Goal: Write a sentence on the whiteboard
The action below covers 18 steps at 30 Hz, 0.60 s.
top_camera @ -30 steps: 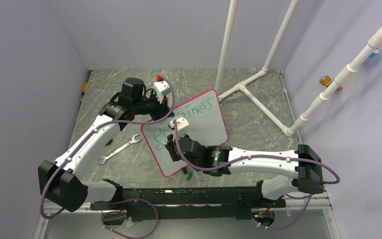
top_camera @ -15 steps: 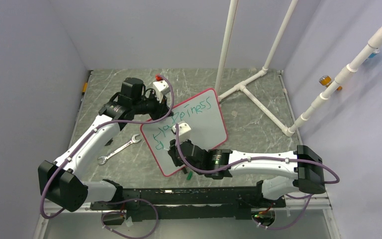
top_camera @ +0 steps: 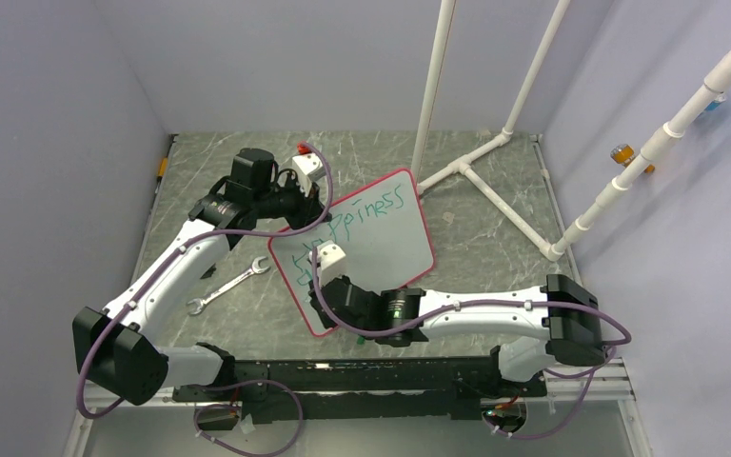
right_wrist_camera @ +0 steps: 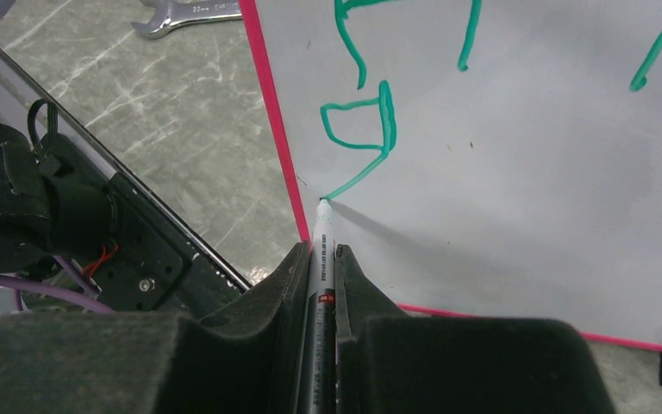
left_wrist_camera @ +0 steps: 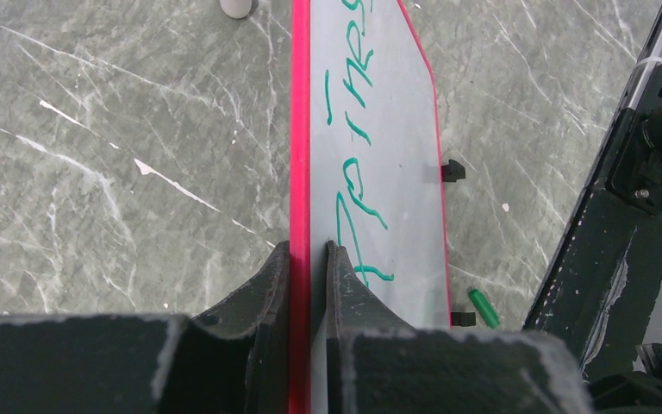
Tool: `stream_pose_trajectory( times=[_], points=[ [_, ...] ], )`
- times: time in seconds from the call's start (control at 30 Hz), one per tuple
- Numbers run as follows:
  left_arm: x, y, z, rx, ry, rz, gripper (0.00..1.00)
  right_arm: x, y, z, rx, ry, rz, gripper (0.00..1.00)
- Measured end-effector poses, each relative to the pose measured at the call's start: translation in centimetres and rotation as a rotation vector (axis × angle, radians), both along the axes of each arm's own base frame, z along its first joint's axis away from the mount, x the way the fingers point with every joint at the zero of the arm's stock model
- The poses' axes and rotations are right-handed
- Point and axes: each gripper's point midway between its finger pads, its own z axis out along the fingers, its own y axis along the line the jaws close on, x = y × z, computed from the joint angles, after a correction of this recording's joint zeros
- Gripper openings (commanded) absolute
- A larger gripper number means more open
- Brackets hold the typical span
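A: Top view, how much of the sentence point(top_camera: 369, 208) can u read?
B: Top line only. Right arm point(top_camera: 476, 307) covers the whiteboard point(top_camera: 390, 243)'s near corner + lower words. Marker point(right_wrist_camera: 319, 285) not seen there.
A: Wrist cams?
B: Left: board runs off top & bottom edges, nearly edge-on, letters squashed, can't read. Small green thing point(left_wrist_camera: 484, 308) by the lower clip foot point(left_wrist_camera: 459, 318), can't tell what. Right: strokes cut off at top, wrench point(right_wrist_camera: 185, 13) too. Marker barrel buried btwn right gripper point(right_wrist_camera: 321, 252)'s fingers, print too small to read
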Motion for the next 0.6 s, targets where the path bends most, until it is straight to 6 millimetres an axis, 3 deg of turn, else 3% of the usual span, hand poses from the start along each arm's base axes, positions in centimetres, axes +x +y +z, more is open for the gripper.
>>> stream_pose_trajectory(
  times=[0.37, 0.6],
  points=[
    [-0.1, 0.0, 0.1, -0.003, 0.000, -0.002, 0.00, 0.9, 0.8, 1.8, -0.012, -0.049, -0.004, 0.00],
    [-0.1, -0.1, 0.1, -0.004, 0.003, -0.002, 0.00, 1.0, 0.1, 3.6, 0.036, -0.061, -0.007, 0.00]
  ],
)
